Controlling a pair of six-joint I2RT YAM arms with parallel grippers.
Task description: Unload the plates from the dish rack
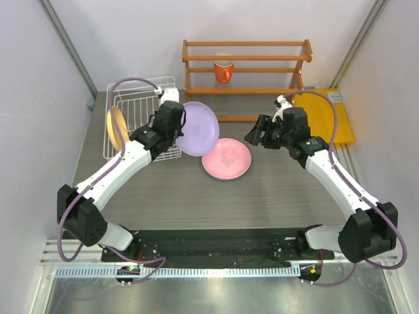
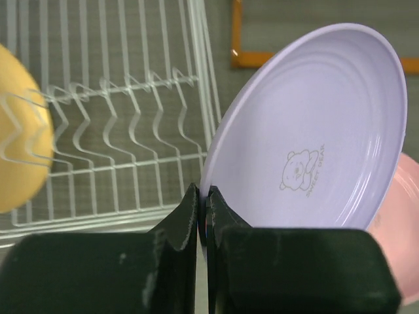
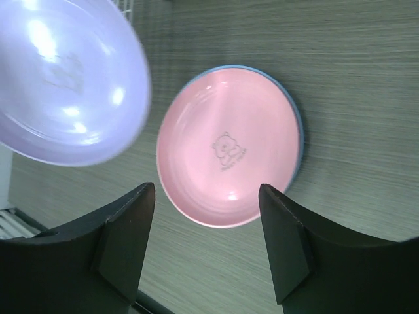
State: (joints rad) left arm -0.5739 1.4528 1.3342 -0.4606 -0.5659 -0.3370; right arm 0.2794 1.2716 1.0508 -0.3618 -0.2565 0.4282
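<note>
Left claw (image 2: 203, 209): you are clenching it on the lower rim of the lilac round shallow plate (image 2: 308, 131), holding the plate tilted and clear of the wires.

Right claw (image 3: 206, 190): you are hovering it, jaws apart and empty, above the pink round plate (image 3: 226, 154). That plate is lying on the light blue plate (image 3: 298, 124), of which only a rim is showing.

Step in hand, by my reading: you are carrying plate three to that stack, just right of the left claw. The next move is calling for passing it to the right claw, which then lays it on the pink plate.

Left of the left claw, the white wire dish rack (image 2: 131, 98) is holding the orange-yellow plate (image 2: 19, 157) upright on its side away from the claw. It is the last to unload.
</note>
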